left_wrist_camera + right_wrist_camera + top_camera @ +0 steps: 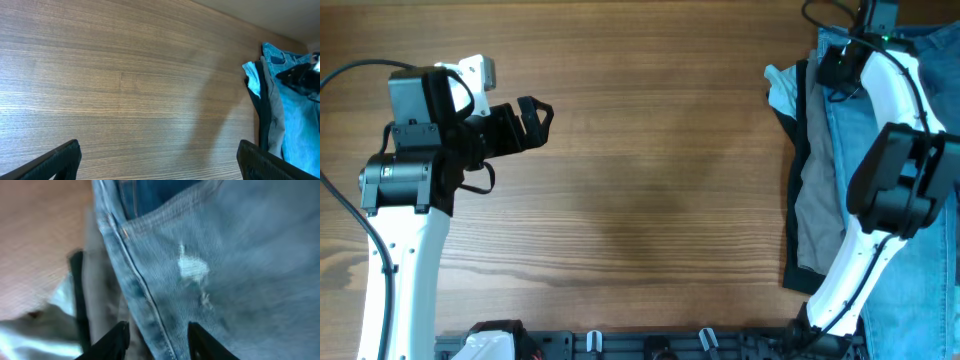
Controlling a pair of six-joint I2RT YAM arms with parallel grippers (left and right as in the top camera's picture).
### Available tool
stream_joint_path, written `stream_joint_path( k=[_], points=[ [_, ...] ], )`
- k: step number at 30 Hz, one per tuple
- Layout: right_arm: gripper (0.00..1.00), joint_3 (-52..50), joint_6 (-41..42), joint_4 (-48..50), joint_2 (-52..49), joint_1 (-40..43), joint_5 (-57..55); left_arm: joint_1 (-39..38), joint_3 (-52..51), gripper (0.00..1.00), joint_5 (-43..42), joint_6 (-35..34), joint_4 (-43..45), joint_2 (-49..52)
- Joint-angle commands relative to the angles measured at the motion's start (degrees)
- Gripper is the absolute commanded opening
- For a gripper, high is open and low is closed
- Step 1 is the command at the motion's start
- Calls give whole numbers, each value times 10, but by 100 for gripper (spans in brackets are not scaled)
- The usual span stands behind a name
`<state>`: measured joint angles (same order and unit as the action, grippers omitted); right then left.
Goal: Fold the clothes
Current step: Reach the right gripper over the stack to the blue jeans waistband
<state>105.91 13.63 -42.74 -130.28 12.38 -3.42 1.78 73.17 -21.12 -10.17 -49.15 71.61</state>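
The clothes lie in a pile at the table's right edge: light-blue denim jeans on top, a grey garment, a black garment and a pale-blue one peeking out at the left. My right gripper hovers over the pile's far end; in the right wrist view its fingers are open and straddle the jeans' stitched seam, close above the cloth. My left gripper is open and empty over bare wood at the left; its view shows the pile at far right.
The wooden table spans the middle. A black rail with hooks runs along the front edge. The right arm's white links lie across the pile. The jeans have a small frayed patch.
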Motion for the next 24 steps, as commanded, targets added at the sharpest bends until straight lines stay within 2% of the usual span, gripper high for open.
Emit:
stream_joint_path(
  k=[1,3,5,7,8,9,14,17,18,19,20,21,22,24],
  points=[
    [60,4,1,-5,-22,1,7,3,10,100,-9,5,0,2],
    [65,1,0,-6,-30,1,6,3,10,99,-9,5,-1,2],
    [60,0,-2,-7,-36,1,7,3,10,100,-9,5,-2,2],
    [22,-2,-4,-9,-38,1,6,3,10,99,-9,5,-4,2],
    [7,-2,-8,-8,-37,1,0,3,10,98,-9,5,-7,2],
    [4,0,-7,-9,-31,1,-14,3,10,96,-9,5,-10,2],
    [4,13,-1,-6,26,14,-32,3,10,90,-9,5,-12,2],
    [4,14,-32,23,93,19,-25,3,11,92,-9,5,-12,0],
    [11,14,-38,29,107,19,-10,3,11,93,-9,5,-12,0],
    [27,14,-52,29,113,19,10,3,11,94,-9,5,-12,0],
    [49,14,-61,27,114,19,27,3,10,95,-9,5,-13,0],
    [65,12,-61,17,113,19,47,3,10,96,-9,5,-13,0],
    [69,2,-60,15,108,18,54,3,10,97,-9,5,-13,0],
    [69,-10,-60,15,103,18,54,3,10,97,-9,5,-13,0]
  ],
)
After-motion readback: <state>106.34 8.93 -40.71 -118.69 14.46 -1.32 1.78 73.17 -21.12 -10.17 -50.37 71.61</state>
